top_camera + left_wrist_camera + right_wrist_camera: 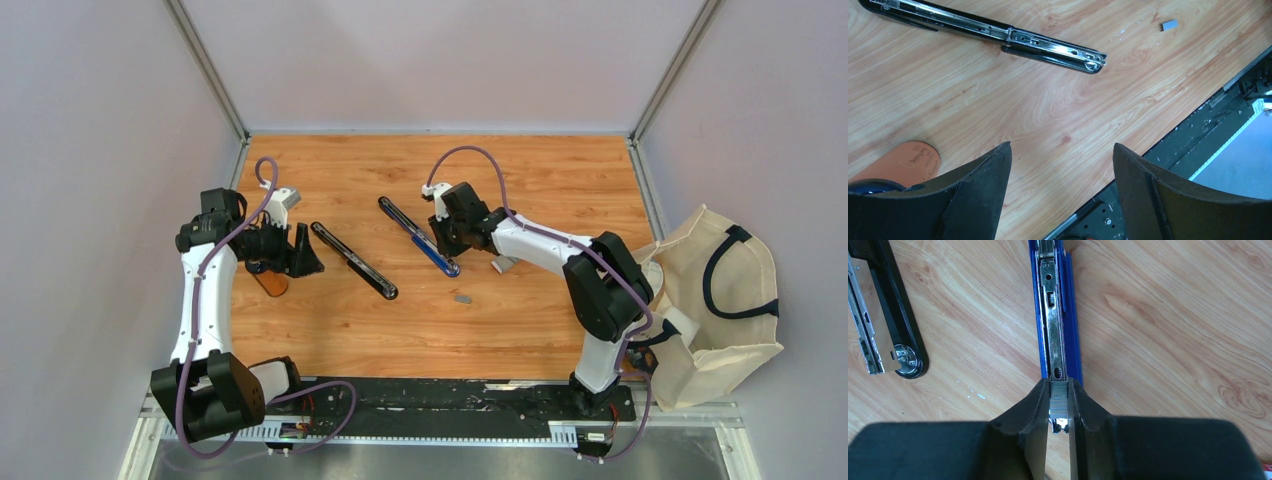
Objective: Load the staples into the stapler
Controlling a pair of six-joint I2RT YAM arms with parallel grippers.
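Observation:
A blue stapler [432, 250] lies opened flat mid-table, its metal staple channel [1052, 315] facing up. My right gripper [441, 243] sits at the near end of that channel, shut on a short grey strip of staples [1059, 402]. The strip is lined up with the channel's end, right gripper [1059, 387] fingertips on either side. A second loose staple strip [462, 297] lies on the wood nearer the front. My left gripper [308, 252] hovers open and empty at the left, left gripper [1062, 150] over bare wood.
A black stapler [352, 260] lies opened flat between the arms, black stapler [998, 32] with its metal rail up. An orange flat object [270, 283] rests under the left arm. A tiny white box [503, 264] sits by the right arm. A canvas bag [720, 300] stands off the right edge.

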